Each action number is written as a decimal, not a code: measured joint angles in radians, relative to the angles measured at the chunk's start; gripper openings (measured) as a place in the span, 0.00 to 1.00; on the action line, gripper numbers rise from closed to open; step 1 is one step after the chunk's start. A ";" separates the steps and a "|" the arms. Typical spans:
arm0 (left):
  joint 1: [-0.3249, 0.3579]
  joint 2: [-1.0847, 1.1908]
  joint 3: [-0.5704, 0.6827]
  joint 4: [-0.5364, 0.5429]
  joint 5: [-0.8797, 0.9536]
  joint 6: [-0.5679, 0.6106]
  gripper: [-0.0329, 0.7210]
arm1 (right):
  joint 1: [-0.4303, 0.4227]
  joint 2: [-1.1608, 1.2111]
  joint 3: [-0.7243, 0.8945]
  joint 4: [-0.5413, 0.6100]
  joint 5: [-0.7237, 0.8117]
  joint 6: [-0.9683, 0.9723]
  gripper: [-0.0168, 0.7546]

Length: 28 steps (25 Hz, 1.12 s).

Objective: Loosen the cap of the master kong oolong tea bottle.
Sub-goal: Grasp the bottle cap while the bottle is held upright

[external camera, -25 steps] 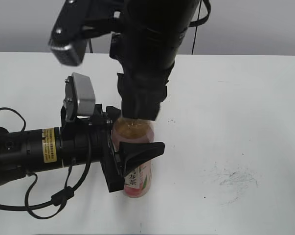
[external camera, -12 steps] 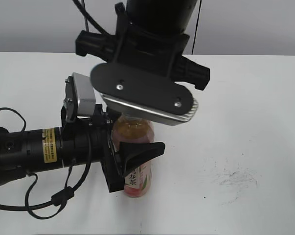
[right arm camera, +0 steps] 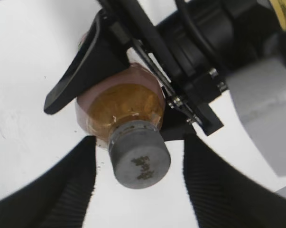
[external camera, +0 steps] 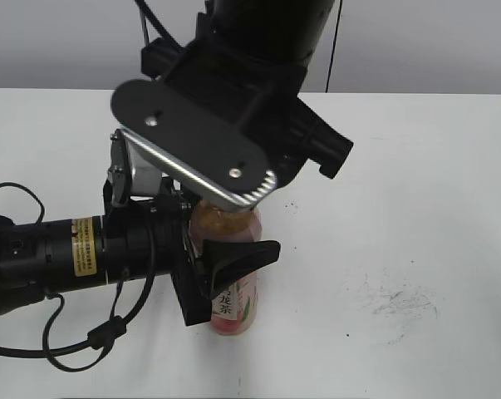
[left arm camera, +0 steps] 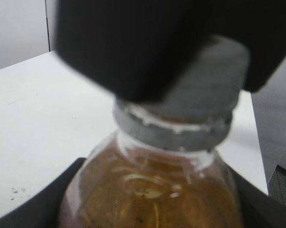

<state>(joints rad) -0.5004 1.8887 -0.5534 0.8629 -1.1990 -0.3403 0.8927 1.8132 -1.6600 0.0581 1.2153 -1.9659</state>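
The master kong oolong tea bottle (external camera: 233, 303) stands upright on the white table; it also shows in the left wrist view (left arm camera: 152, 190) and the right wrist view (right arm camera: 124, 104). My left gripper (external camera: 233, 253) is shut on the bottle's body from the left, its fingers showing at the bottom corners of the left wrist view (left arm camera: 157, 204). The grey cap (right arm camera: 139, 156) sits on the neck (left arm camera: 180, 128). My right gripper (right arm camera: 138, 194) hangs over it, jaws open, with gaps on both sides of the cap. In the exterior view the right wrist's camera plate (external camera: 196, 141) hides the cap.
The white table (external camera: 416, 183) carries grey scuff marks (external camera: 400, 299) at the right. Black cables (external camera: 67, 349) lie at the left front beside the left arm (external camera: 59, 253). A grey wall runs behind the table.
The right wrist has turned round above the bottle, and its camera plate has swung to the front and leftward. The left arm and the bottle have not moved.
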 joint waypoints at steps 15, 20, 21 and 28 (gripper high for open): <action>0.000 0.000 0.000 -0.001 0.000 0.000 0.63 | 0.001 0.000 0.000 -0.053 0.001 1.767 0.73; 0.000 0.000 0.000 -0.001 0.000 0.000 0.63 | 0.001 0.000 0.000 -0.058 0.002 2.112 0.69; 0.000 0.000 0.000 -0.002 0.000 0.000 0.63 | 0.001 0.000 0.000 -0.058 0.002 2.131 0.67; 0.000 0.000 0.000 -0.007 0.001 -0.003 0.63 | 0.002 0.001 0.000 -0.049 -0.001 2.154 0.44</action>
<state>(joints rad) -0.5004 1.8887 -0.5534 0.8555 -1.1981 -0.3435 0.8945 1.8140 -1.6600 0.0088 1.2140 0.1881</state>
